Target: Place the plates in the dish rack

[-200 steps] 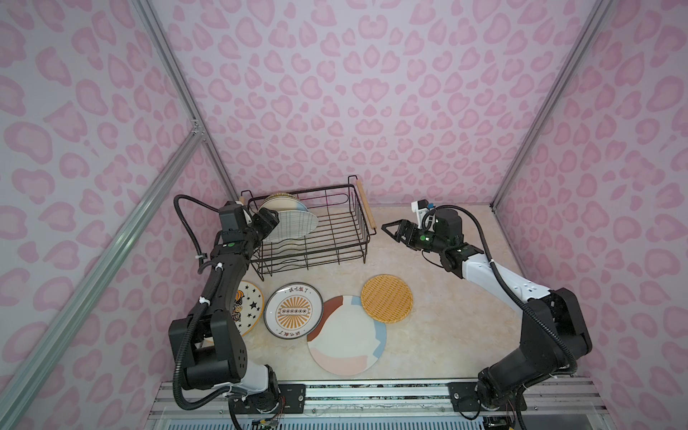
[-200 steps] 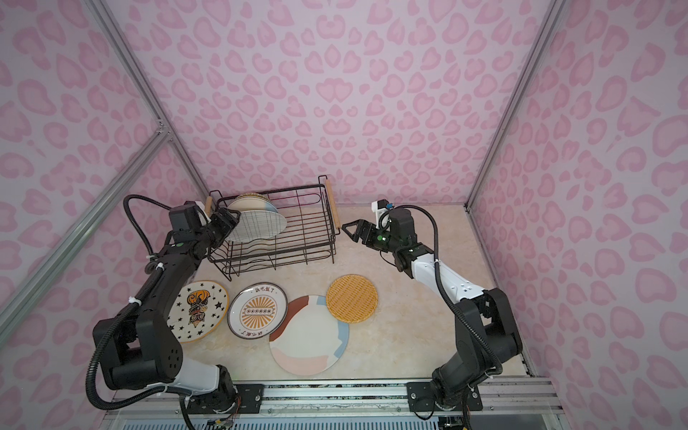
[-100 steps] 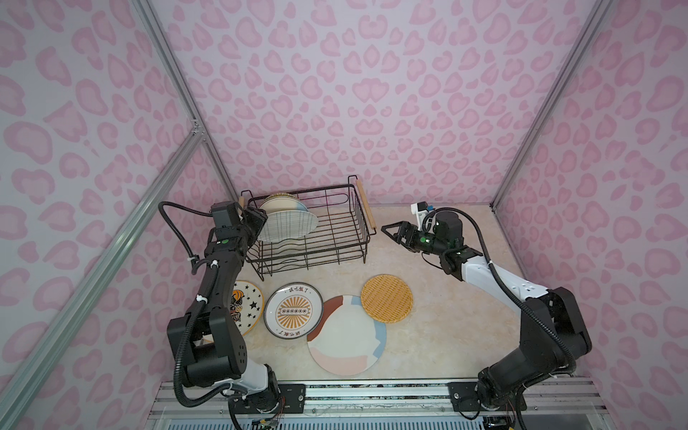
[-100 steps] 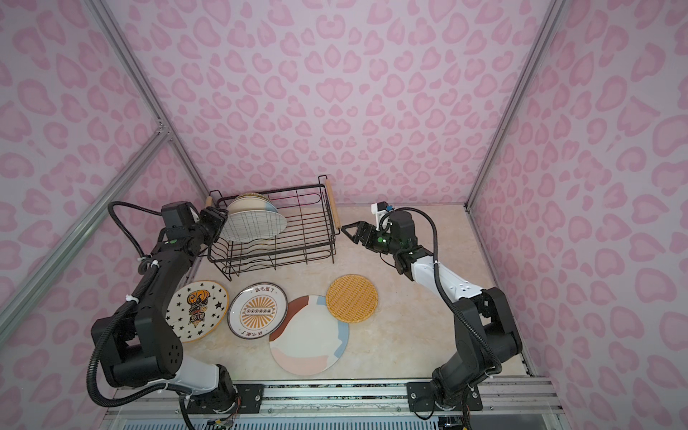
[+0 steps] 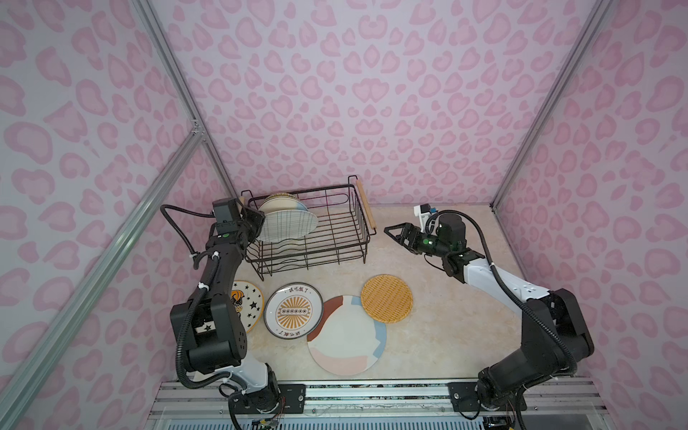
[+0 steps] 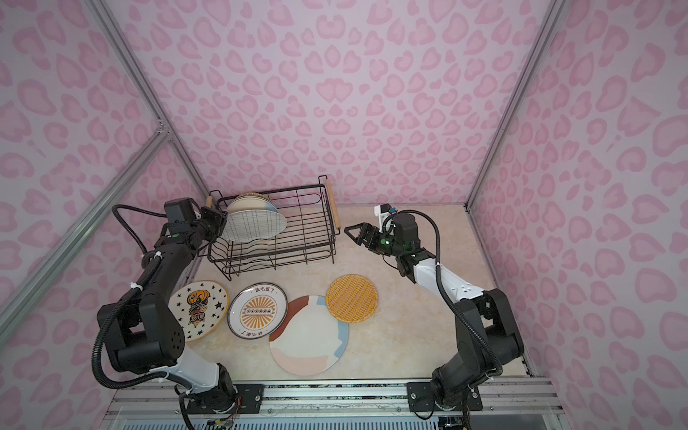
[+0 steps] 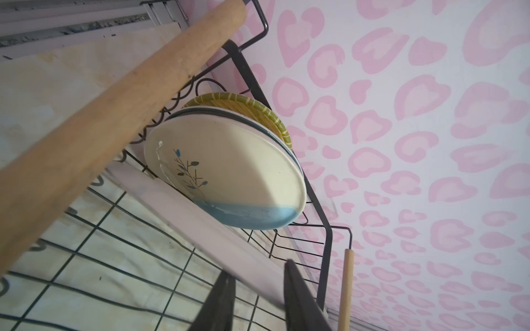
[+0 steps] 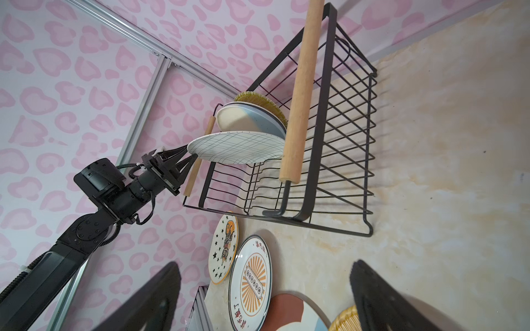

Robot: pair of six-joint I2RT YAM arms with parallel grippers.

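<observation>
Left pincer clamping grid plate, tilted over dish rack; right pincer spread wide, empty

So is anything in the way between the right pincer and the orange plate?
Nothing visible. The open right pincer hangs over the table right of the rack; the orange plate lies flat nearer the front, uncovered.
</observation>
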